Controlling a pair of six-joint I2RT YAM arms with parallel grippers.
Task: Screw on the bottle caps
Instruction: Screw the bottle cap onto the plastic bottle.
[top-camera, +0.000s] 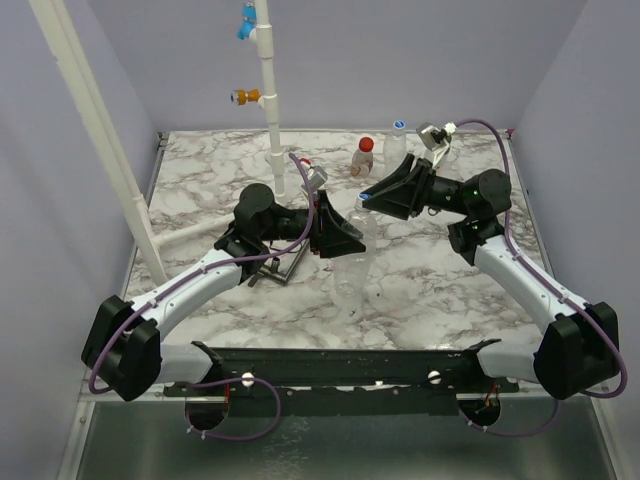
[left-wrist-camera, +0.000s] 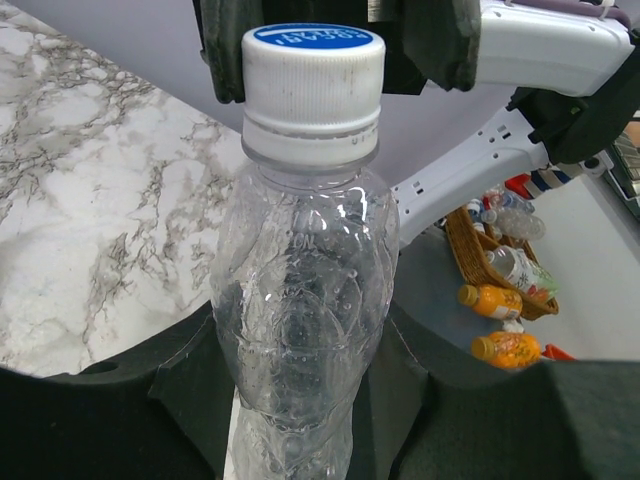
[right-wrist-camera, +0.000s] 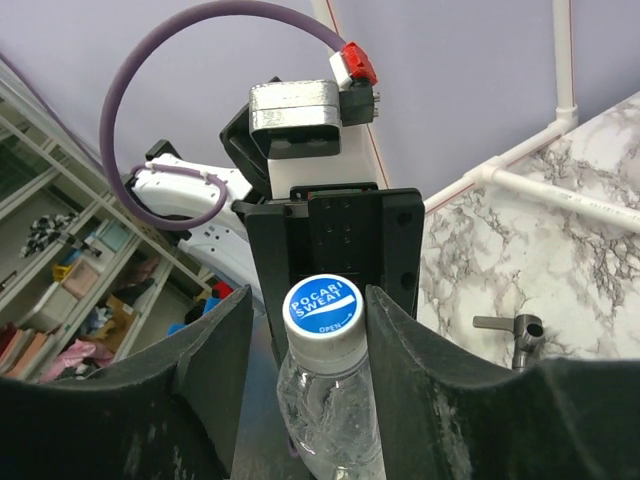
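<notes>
My left gripper (top-camera: 338, 235) (left-wrist-camera: 300, 385) is shut on the body of a clear bottle (top-camera: 352, 262) (left-wrist-camera: 300, 330) and holds it tilted above the table middle. The bottle's white-and-blue cap (left-wrist-camera: 313, 90) (right-wrist-camera: 325, 308) sits on its neck. My right gripper (top-camera: 368, 200) (right-wrist-camera: 312, 300) is open, with its fingers (right-wrist-camera: 420, 380) on both sides of that cap; small gaps show. At the back stand a bottle with a red cap (top-camera: 365, 145) and a clear bottle with a white-and-blue cap (top-camera: 399, 127). The green cap is out of view.
A white pipe (top-camera: 268, 90) with orange (top-camera: 245, 97) and blue (top-camera: 245, 25) fittings stands at the back left. A metal clamp handle (top-camera: 275, 268) (right-wrist-camera: 510, 326) lies under the left arm. A basket of bottles (left-wrist-camera: 500, 260) sits off the table.
</notes>
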